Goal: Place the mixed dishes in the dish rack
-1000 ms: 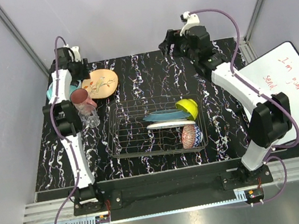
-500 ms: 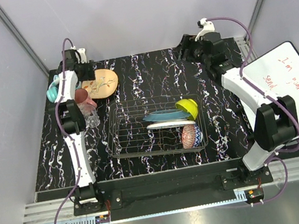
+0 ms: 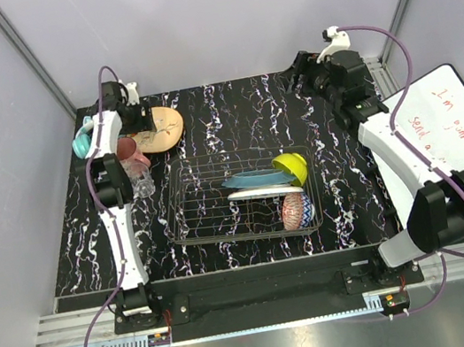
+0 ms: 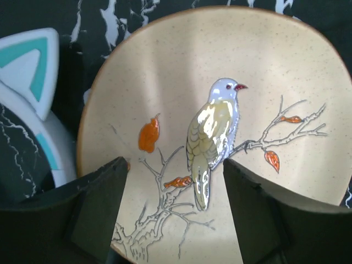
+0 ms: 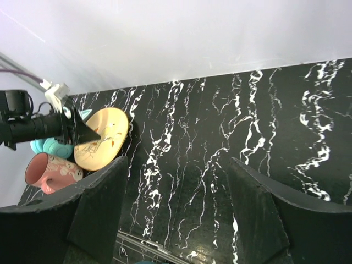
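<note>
The dish rack (image 3: 195,220) stands mid-table and holds a teal plate (image 3: 255,178), a yellow-green bowl (image 3: 292,166), a white plate (image 3: 262,192) and a red patterned bowl (image 3: 295,210). A tan plate (image 3: 163,127) with a bird drawing (image 4: 220,126) lies at the back left. My left gripper (image 3: 141,116) (image 4: 173,187) hovers open over it, a finger at each side of the bird's branch. A pink mug (image 3: 129,149) (image 5: 49,170) and a small clear glass (image 3: 141,185) sit beside the left arm. My right gripper (image 3: 299,72) (image 5: 176,187) hangs open over bare table at the back right.
Teal cat-ear headphones (image 3: 82,141) (image 4: 33,82) lie against the tan plate's left side. A whiteboard (image 3: 446,136) leans off the table's right edge. The rack's left half has only bare wire. The rack's far rim (image 5: 143,245) shows below the right fingers.
My left gripper has come down and rightward over the tan plate's middle. The right arm has swung rightward, toward the back right corner.
</note>
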### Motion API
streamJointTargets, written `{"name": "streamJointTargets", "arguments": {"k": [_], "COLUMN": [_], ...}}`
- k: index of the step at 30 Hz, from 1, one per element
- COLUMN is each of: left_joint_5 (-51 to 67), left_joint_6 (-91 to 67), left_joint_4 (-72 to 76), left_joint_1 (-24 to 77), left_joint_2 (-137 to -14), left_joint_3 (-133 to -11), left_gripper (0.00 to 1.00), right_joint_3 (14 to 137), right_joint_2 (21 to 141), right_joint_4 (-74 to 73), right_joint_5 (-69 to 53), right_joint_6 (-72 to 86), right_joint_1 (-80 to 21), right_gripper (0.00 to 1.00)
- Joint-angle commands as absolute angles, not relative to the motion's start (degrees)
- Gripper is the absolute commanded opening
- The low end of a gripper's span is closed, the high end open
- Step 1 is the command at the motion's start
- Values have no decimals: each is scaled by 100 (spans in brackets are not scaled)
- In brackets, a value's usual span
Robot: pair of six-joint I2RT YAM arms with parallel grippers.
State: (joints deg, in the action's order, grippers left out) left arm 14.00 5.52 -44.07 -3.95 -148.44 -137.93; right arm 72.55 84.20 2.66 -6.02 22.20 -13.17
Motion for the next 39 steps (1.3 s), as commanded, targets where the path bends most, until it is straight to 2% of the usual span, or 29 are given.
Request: {"name": "streamJointTargets", "arguments": {"k": [1,6,11,12,16,22,30,35,39], "left_joint_5": [1600,1854,2082,2031,1758,950,1274,1178,1282], "left_joint_6": [475,615,1028,1063,1816,2609,2620,2523,2190], "left_joint_4": [-4957,-5062,-5412,-5458,-5817,-6108,-6258,-6100,-5705], "left_joint_1": [-343,-220,333,525,878,1634,1907,1872,1627], "left_joint_2": [-14678,-14669,-14704,-14730,-14740,-14634,-14800,-14548,-13993], "left_joint_3": [-13536,-13412,-13236,-13332,-13640,-13280,-13780,-14203,-14063], "left_gripper": [75,74,74,80,75,76,75,75,75], "right_joint_3": [7242,7260,7260,7251,7190,7163,7110,7031,7242], "right_joint_2": [8104,8156,8156,8148,8060,8016,8015,8445,9392], "right_joint_4": [141,123,123,123,123,123,123,167,342], "right_joint_5": [-439,-501,-483,-466,-457,-457,-510,-676,-1290], "right_joint_6": [2109,2136,2118,2127,2101,2127,2144,2276,2680], "right_joint_1": [-1239,-1222,-1204,-1195,-1178,-1151,-1143,-1134,-1081], "right_gripper": [79,79,79,79,79,80,80,80,79]}}
